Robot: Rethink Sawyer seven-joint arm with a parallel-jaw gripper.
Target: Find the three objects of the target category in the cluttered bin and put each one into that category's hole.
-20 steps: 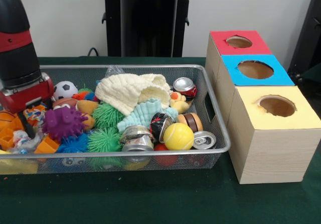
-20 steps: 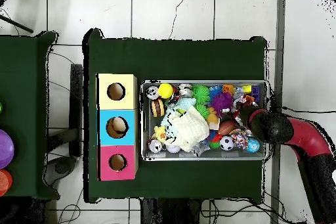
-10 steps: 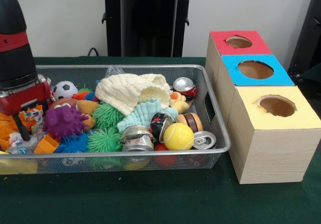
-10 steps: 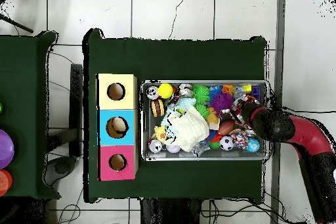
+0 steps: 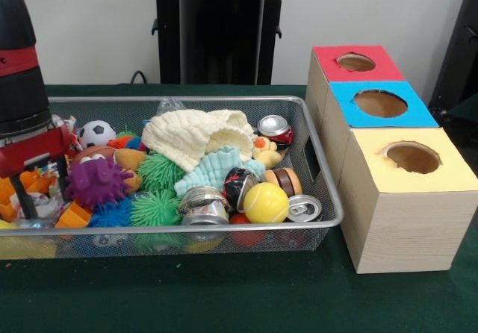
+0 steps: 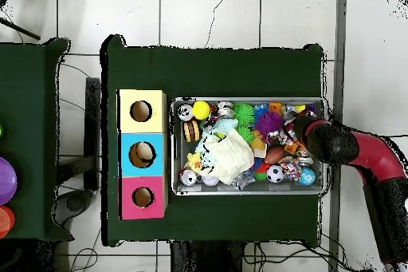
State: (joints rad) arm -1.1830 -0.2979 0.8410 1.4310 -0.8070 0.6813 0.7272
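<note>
A wire mesh bin (image 5: 224,227) is packed with toys. In it are crushed cans (image 5: 203,204) (image 5: 275,129) (image 5: 305,208), a yellow tennis ball (image 5: 265,202), a soccer ball (image 5: 96,133), a purple spiky ball (image 5: 95,181), green spiky balls (image 5: 155,207) and a cream cloth (image 5: 198,135). My gripper (image 5: 37,191) hangs low over the bin's left end in the front view. It is open, its dark fingers astride orange toy pieces (image 5: 71,215). From overhead the gripper (image 6: 293,129) is at the bin's (image 6: 247,191) right end.
Three boxes with round holes stand in a row beside the bin: red top (image 5: 357,64), blue top (image 5: 381,103), yellow top (image 5: 411,157). From overhead, something pale lies inside the blue box's hole (image 6: 142,155). A dark stand (image 5: 216,27) rises behind the bin.
The arm has slid left and slightly down in the front view. From overhead the gripper has shifted toward the bin's upper right corner. The toys have barely moved.
</note>
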